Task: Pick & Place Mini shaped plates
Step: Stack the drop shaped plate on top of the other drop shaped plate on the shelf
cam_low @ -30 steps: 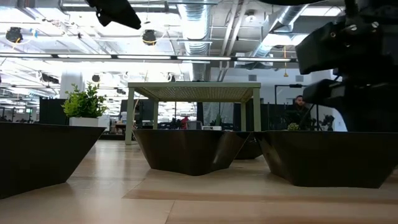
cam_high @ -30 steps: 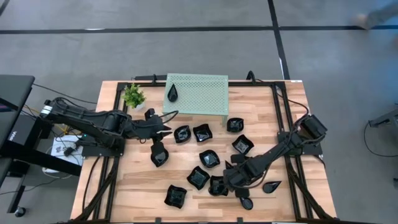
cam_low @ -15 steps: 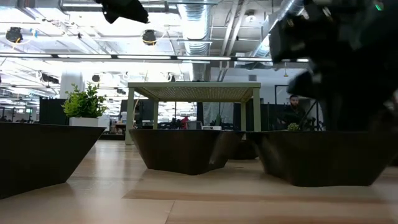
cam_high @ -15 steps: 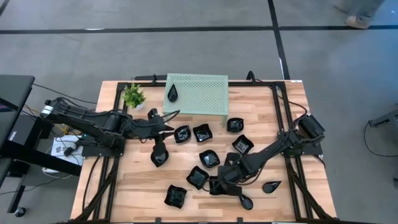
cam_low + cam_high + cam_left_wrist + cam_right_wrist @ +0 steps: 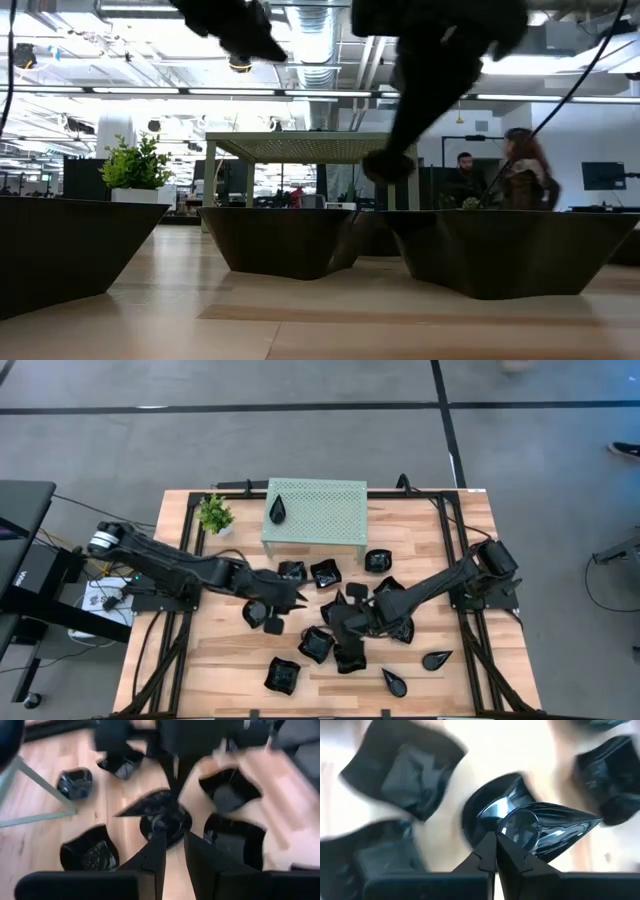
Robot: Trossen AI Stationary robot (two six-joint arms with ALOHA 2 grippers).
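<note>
- Just below the green rack (image 5: 314, 510), the right hand (image 5: 338, 606) is gripping a teardrop plate (image 5: 540, 827), fingers closed on it.
- Left hand (image 5: 298, 600) is hovering nearby w/ fingers narrow, holding nothing.

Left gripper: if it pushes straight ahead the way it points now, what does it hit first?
Most likely the teardrop-shaped plate held by the right gripper just past the left gripper, whose fingers stand nearly closed. Depth is unclear, so it may pass just above the rim. The right arm lies farther along.

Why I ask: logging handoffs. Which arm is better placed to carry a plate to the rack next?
Right, probably: the right hand is shut on a teardrop plate. The left hand is open and holds nothing.
</note>
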